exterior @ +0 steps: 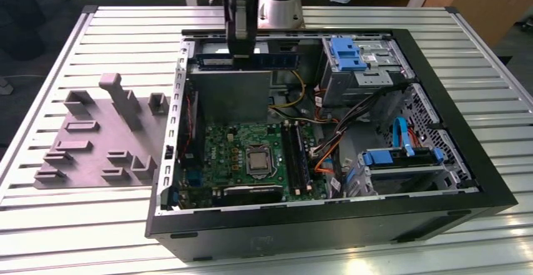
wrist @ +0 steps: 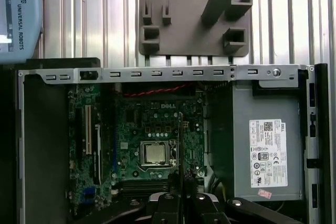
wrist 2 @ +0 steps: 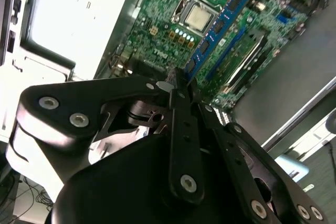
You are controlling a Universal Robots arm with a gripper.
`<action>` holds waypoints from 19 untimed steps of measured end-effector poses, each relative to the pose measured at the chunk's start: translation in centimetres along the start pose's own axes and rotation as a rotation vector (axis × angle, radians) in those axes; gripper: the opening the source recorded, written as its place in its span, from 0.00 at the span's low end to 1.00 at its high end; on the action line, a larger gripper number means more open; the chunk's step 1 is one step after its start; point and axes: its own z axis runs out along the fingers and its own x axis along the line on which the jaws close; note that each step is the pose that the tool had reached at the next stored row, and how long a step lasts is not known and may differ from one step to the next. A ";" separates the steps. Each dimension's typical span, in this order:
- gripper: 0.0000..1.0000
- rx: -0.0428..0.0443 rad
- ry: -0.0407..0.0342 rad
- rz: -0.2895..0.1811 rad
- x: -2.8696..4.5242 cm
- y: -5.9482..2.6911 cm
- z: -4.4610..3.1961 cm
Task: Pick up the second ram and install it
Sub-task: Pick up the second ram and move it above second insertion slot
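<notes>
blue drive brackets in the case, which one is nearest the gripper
The blue bracket near the robot's base, to the exterior view's right of the gripper holding the second ram. The other blue bracket sits much farther away.

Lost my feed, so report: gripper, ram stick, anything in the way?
Gripper shut on long flat dark-blue ram stick. Stick held in air above open black computer case, not seated. Orange cables beside long black motherboard slots, not across.

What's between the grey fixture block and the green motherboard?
First wrist view: the open computer case's slotted metal edge rail separates the grey plastic fixture block from the green motherboard.
</notes>
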 end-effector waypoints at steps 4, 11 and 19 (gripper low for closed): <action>0.14 0.0000 0.0000 0.000 -0.05 -1.27 -0.03; 0.14 0.0000 -0.0001 0.000 -0.14 -3.61 -0.08; 0.14 0.0000 0.0000 0.000 -0.24 -6.29 -0.14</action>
